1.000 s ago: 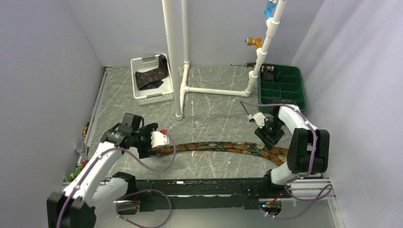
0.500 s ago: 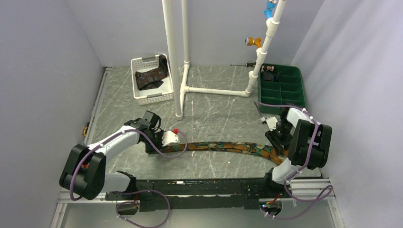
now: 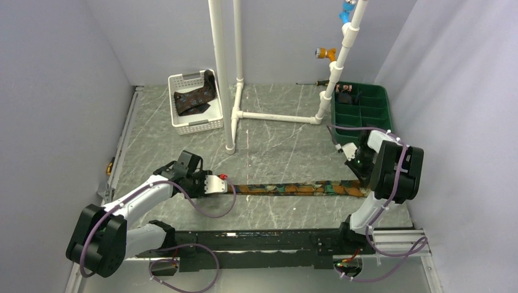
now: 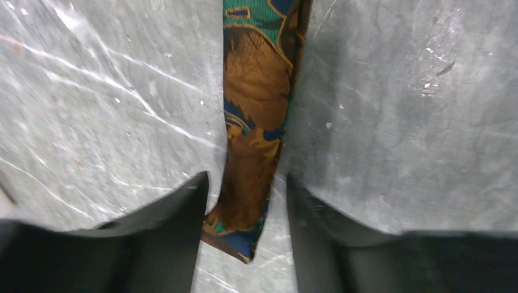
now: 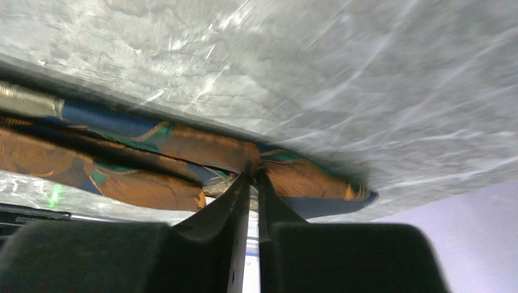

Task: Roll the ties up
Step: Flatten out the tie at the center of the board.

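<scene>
One tie (image 3: 293,188), brown with orange and teal patches, lies stretched in a straight line across the front of the table. Its narrow pointed end (image 4: 247,201) rests flat between the fingers (image 4: 174,235) of my left gripper (image 4: 246,180), which is open with a gap on each side. My left gripper (image 3: 226,185) sits at the tie's left end. My right gripper (image 5: 253,174) is shut on a pinch of the tie's wide end (image 5: 305,180); it (image 3: 360,183) is at the tie's right end. A second dark tie (image 3: 194,101) lies bunched in the white basket.
The white basket (image 3: 196,127) stands at the back left. A white pipe frame (image 3: 275,116) rises from the middle of the table. A green compartment tray (image 3: 363,113) sits at the back right. Purple cables (image 3: 214,210) loop off both arms.
The tie, curved a second ago, now lies straight. My right gripper has shut on its wide end and drawn it rightward. My left gripper came down at the narrow end and narrowed.
</scene>
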Controlling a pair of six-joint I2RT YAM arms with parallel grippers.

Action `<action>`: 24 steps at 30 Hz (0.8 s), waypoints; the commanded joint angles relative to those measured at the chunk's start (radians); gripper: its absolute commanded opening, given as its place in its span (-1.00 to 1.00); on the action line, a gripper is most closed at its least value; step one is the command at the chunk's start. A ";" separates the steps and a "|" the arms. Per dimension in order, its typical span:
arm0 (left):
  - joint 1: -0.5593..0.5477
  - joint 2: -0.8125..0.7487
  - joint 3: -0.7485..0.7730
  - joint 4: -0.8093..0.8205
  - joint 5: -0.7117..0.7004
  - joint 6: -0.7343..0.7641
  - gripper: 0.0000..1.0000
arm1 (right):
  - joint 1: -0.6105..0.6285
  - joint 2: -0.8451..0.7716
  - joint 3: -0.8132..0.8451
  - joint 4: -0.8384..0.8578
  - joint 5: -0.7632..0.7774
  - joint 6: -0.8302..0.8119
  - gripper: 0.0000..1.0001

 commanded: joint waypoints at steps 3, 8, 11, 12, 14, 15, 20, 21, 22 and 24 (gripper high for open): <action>0.001 -0.018 0.114 -0.118 0.099 -0.098 0.49 | -0.084 -0.111 0.123 -0.142 -0.160 -0.033 -0.01; 0.012 -0.007 0.160 -0.114 0.112 -0.173 0.59 | -0.157 -0.110 0.125 -0.143 -0.182 0.046 0.13; 0.022 0.007 0.175 -0.116 0.118 -0.189 0.60 | -0.171 -0.087 0.095 -0.093 -0.177 0.135 0.15; 0.023 0.009 0.181 -0.120 0.118 -0.194 0.60 | -0.174 -0.082 0.086 -0.083 -0.187 0.157 0.16; 0.026 0.007 0.189 -0.124 0.115 -0.200 0.61 | -0.175 -0.075 0.062 -0.070 -0.222 0.181 0.23; 0.028 0.005 0.192 -0.126 0.112 -0.202 0.62 | -0.175 -0.072 0.049 -0.061 -0.234 0.186 0.37; 0.031 -0.002 0.181 -0.117 0.100 -0.211 0.82 | -0.169 -0.014 -0.022 0.045 -0.212 0.218 0.74; 0.032 0.001 0.180 -0.113 0.098 -0.216 0.84 | -0.169 0.001 -0.036 0.067 -0.204 0.221 0.73; 0.033 0.003 0.182 -0.111 0.098 -0.223 0.92 | -0.167 0.017 -0.053 0.090 -0.193 0.222 0.71; 0.041 -0.002 0.187 -0.097 0.103 -0.246 0.99 | -0.160 0.039 -0.094 0.147 -0.151 0.223 0.50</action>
